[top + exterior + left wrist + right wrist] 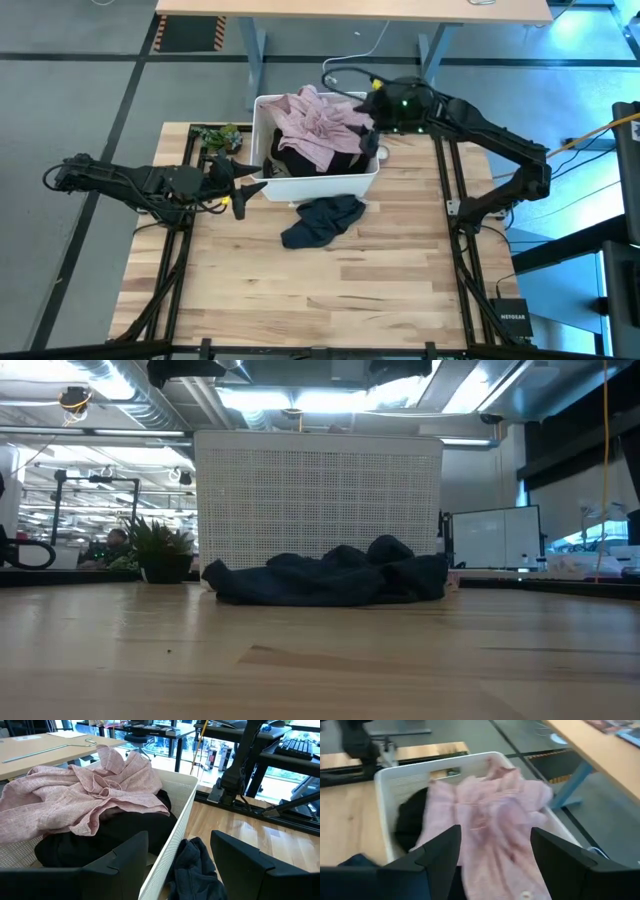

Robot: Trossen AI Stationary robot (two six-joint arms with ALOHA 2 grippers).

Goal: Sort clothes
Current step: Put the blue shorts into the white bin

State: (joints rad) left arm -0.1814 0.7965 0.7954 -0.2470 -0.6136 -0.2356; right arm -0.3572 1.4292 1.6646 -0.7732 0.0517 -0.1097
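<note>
Currently: right gripper (495, 857) open over pink garment (318, 122) heaped on black garment (95, 840) in bin (330, 184) | left gripper (177, 857) open beside bin wall | navy garment (322, 220) just ahead on table (300, 300), possibly touching bin.

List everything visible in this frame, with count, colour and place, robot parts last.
pink garment: one, pale pink, heaped on top inside the bin.
black garment: one, black, in the bin under the pink one.
navy garment: one, dark navy, crumpled on the table just in front of the bin.
bin: one, white, perforated, at the table's far middle.
potted plant: one, green, on the table left of the bin.
table: one, light wood.
left gripper: open, at the bin's left front corner.
right gripper: open, over the bin's right side.
</note>
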